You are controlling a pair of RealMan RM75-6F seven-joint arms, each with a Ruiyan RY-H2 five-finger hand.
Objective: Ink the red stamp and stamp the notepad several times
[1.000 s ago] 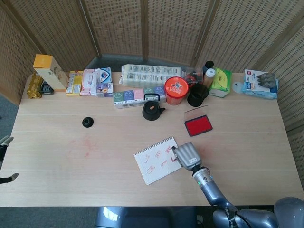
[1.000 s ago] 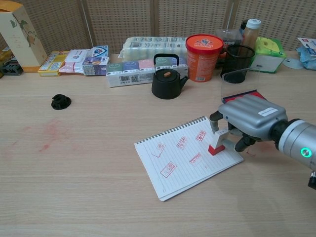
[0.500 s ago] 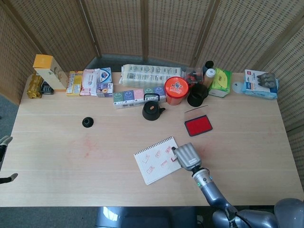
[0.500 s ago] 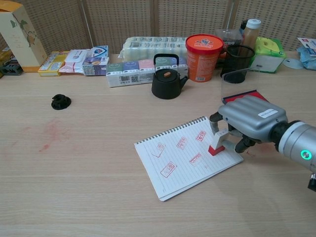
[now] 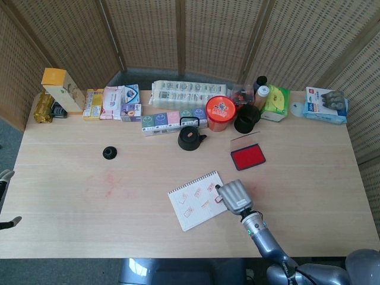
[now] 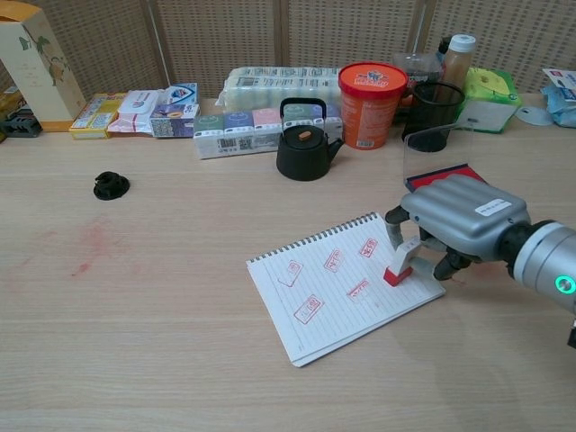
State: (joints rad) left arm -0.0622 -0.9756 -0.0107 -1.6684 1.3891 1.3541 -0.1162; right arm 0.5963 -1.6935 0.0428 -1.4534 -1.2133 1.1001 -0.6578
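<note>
Red stamp, pinched in the right hand, its base on the notepad near the right edge. Beyond: open red ink pad, black kettle. Left hand: state unclear.

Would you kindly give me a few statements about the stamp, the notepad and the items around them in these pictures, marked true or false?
1. The right robot hand holds the red stamp on the notepad. True.
2. The notepad's page is blank. False: several red imprints show on it.
3. The ink pad lies open, beyond the notepad. True.
4. The black kettle stands on the notepad. False: it stands on the table, further back, near the orange tub.
5. The left robot hand presses the notepad flat. False: it is at the far left edge of the head view, away from the notepad.
</note>
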